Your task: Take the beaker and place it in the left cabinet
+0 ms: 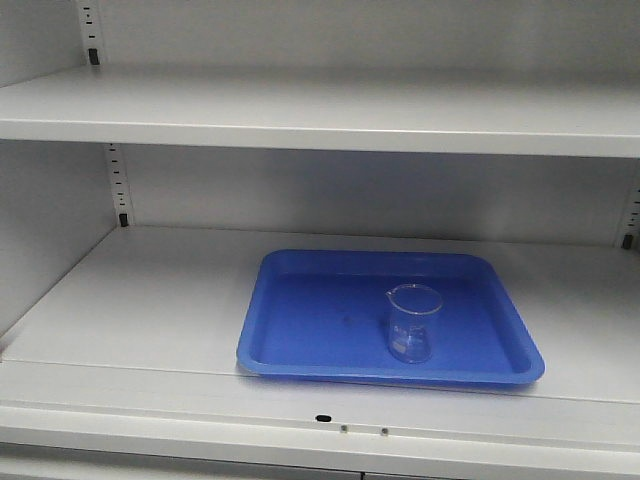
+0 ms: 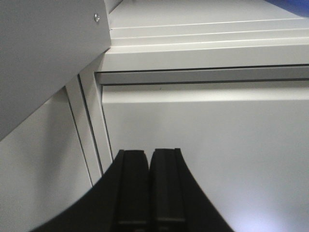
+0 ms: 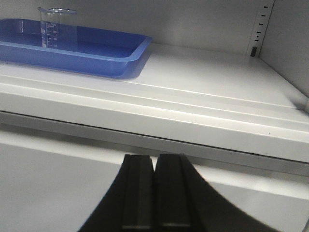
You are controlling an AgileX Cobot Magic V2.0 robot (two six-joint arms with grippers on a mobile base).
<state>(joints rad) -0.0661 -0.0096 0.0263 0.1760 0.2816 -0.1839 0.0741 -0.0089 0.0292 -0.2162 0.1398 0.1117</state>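
Note:
A small clear glass beaker (image 1: 413,323) with a spout stands upright in a blue tray (image 1: 300,330) on the middle shelf of the light-grey cabinet (image 1: 140,300). It also shows at the upper left of the right wrist view (image 3: 54,27), in the tray (image 3: 111,53). My right gripper (image 3: 154,157) is shut and empty, low in front of the cabinet's lower door, below and right of the beaker. My left gripper (image 2: 148,152) is shut and empty, low by the cabinet's lower left door (image 2: 203,145). Neither gripper shows in the front view.
An upper shelf (image 1: 320,110) runs above the tray. Slotted rails stand at the back left (image 1: 118,185) and back right (image 1: 630,215). The cabinet's left side wall (image 1: 40,230) bounds the shelf. A grey panel (image 2: 43,53) hangs close at the upper left of the left wrist view.

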